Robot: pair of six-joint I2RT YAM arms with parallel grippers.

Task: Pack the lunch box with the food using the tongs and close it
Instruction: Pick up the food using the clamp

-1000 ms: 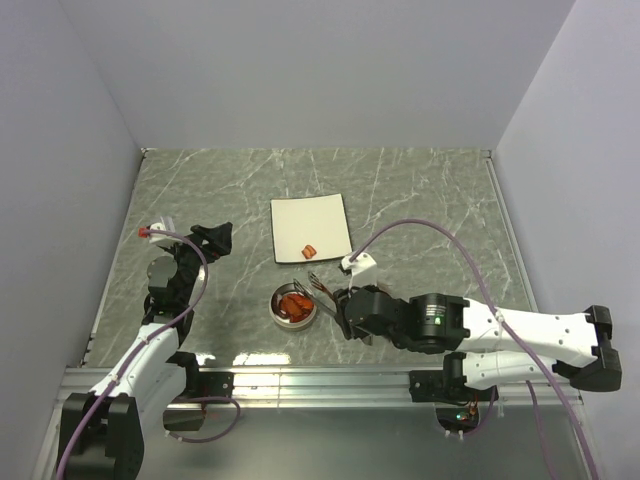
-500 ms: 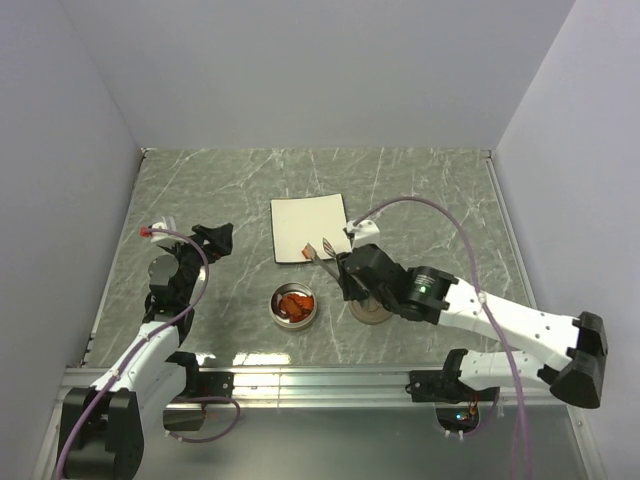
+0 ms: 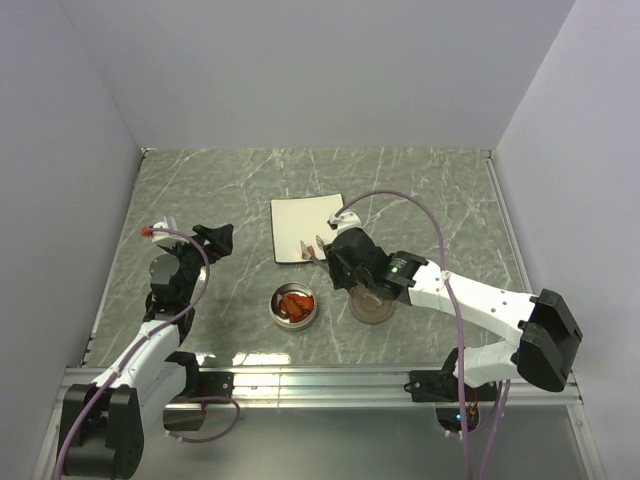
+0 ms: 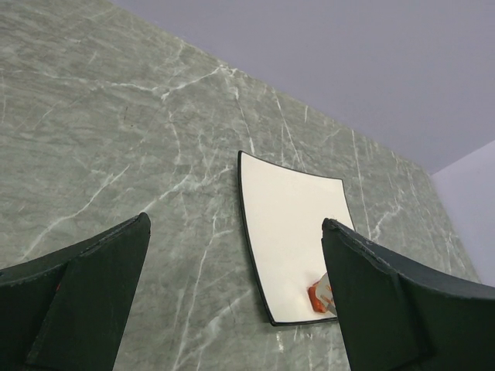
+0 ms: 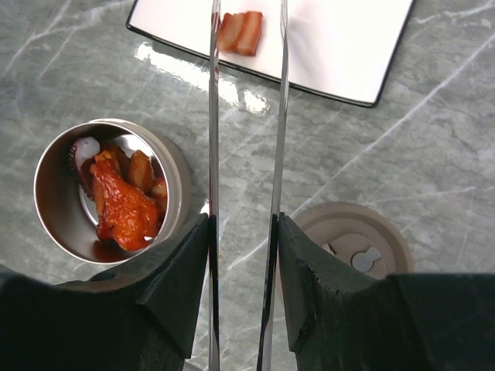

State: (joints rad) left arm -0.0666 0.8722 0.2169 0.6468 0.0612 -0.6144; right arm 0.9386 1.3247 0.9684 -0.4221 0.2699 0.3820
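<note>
From above, the right end effector (image 3: 343,262) reaches to the near edge of the white square plate (image 3: 310,215), holding the tongs (image 3: 318,248) with their tips over that edge. The open lunch box tin (image 3: 279,318) sits on the marbled surface (image 3: 430,200) just in front of the plate, with red-orange food (image 3: 295,303) already inside. Its brown lid (image 3: 372,308) lies flat beside it, partly under the right arm. The left end effector (image 3: 213,238) hangs well apart at the left. In the left wrist view its fingers (image 4: 85,286) are spread with nothing between them. Beyond them lies the plate (image 4: 294,224), bare except for one orange piece (image 4: 319,294) at its near corner. In the right wrist view the right end effector (image 5: 241,239) pinches the tongs (image 5: 213,116) from both sides. The two slender arms stay parted, and their tips straddle that orange piece (image 5: 240,32) on the plate (image 5: 340,46). The tin (image 5: 46,174) is at lower left, holding several pieces (image 5: 120,205), and the lid (image 5: 352,239) is at lower right. The step in hand looks like fetching the last piece, so packing is nearly done and only the closing is left. The next move calls for lowering the tips fully beside the piece and squeezing gently. It then has to be carried to the tin and released, and the lid set on after that.
</note>
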